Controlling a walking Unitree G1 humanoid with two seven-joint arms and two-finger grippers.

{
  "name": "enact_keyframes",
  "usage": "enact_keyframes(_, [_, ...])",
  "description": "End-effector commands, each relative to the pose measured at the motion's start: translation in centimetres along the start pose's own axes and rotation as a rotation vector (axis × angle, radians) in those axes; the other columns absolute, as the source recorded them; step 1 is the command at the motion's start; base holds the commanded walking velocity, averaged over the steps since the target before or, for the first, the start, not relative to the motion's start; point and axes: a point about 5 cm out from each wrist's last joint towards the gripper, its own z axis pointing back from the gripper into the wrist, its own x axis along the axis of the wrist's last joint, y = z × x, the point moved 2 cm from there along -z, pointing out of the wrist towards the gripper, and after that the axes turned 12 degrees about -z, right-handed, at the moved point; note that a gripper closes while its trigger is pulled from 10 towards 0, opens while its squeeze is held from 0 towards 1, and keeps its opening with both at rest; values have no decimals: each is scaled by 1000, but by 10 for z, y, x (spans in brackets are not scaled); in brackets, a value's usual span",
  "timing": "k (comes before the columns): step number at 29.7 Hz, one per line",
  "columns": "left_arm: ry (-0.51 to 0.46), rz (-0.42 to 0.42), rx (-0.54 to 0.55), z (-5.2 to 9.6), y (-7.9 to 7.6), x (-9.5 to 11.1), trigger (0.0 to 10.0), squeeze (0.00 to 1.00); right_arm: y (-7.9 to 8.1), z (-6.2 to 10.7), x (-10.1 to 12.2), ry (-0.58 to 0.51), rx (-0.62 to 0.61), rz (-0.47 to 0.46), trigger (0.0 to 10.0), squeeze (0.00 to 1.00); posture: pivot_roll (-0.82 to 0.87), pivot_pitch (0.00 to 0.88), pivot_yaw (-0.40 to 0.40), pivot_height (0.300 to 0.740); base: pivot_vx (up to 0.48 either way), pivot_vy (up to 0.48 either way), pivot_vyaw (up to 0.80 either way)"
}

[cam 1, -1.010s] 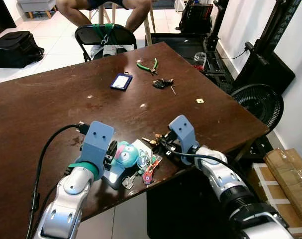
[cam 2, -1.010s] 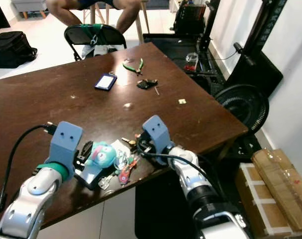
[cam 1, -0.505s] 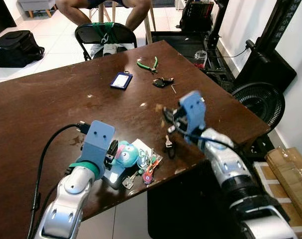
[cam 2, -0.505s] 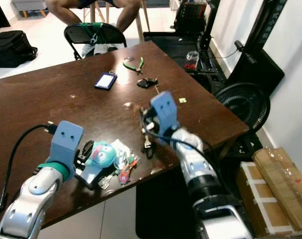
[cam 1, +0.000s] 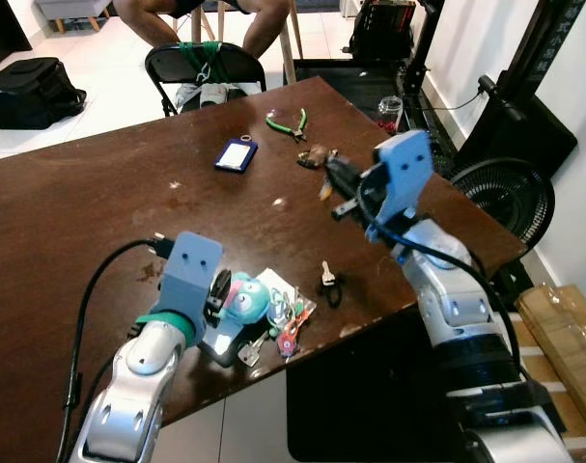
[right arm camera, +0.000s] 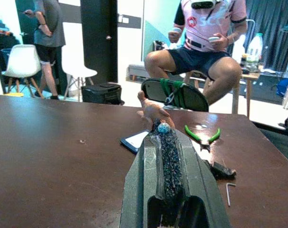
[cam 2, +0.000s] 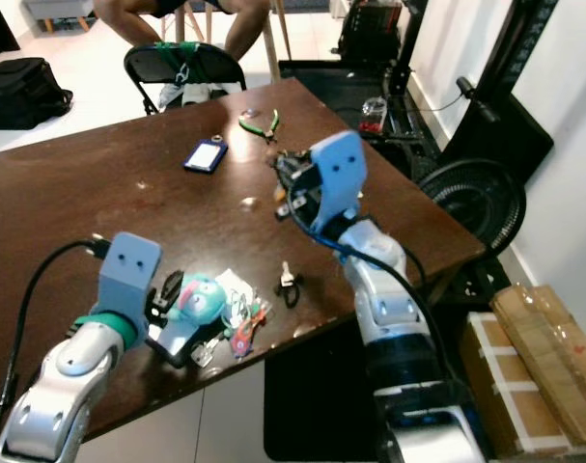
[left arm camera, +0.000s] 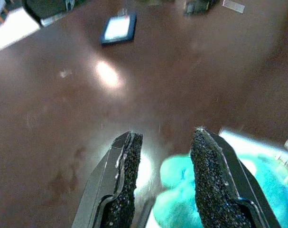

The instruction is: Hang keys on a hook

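The brown table (cam 1: 99, 203) carries the teal hook holder (cam 1: 242, 301) at its near edge with the left gripper (left arm camera: 162, 156), fingers apart, at it, loose keys (cam 1: 328, 282) lying just right, and the raised right gripper (cam 1: 323, 179) pinching a small brown animal figurine.
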Motion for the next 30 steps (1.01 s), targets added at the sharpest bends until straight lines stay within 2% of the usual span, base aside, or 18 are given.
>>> enact_keyframes(1, [-11, 6, 40, 5, 7, -1, 10000, 0, 2, 10, -3, -18, -36, -16, 10000, 0, -72, 36, 106, 740, 0, 0, 0])
enact_keyframes(2, [-28, 18, 73, 8, 9, 0, 10000, 0, 2, 23, -9, -33, -96, -30, 10000, 0, -92, 0, 95, 740, 0, 0, 0])
enact_keyframes(3, [-28, 18, 73, 8, 9, 0, 10000, 0, 2, 23, -9, -33, -96, -30, 10000, 0, -92, 0, 95, 740, 0, 0, 0])
enact_keyframes(5, [-21, 39, 122, 9, 13, -5, 10000, 0, 2, 38, -20, -31, -199, -65, 10000, 0, -112, 0, 87, 740, -133, 0, 0])
enact_keyframes(7, [-14, 41, 137, 7, 14, -7, 10000, 0, 3, 41, -24, -17, -226, -77, 10000, 0, -115, 0, 82, 740, -274, 0, 0])
enact_keyframes(14, [-22, 43, 156, 2, 16, -7, 10000, 0, 6, 34, -32, 15, -221, -97, 10000, 0, -109, 0, 74, 740, -304, 0, 0])
enact_keyframes(30, [-16, 48, 189, 5, 20, -10, 10000, 0, 16, 30, -32, 25, -205, -87, 10000, 0, -86, 0, 62, 740, -356, 0, 0])
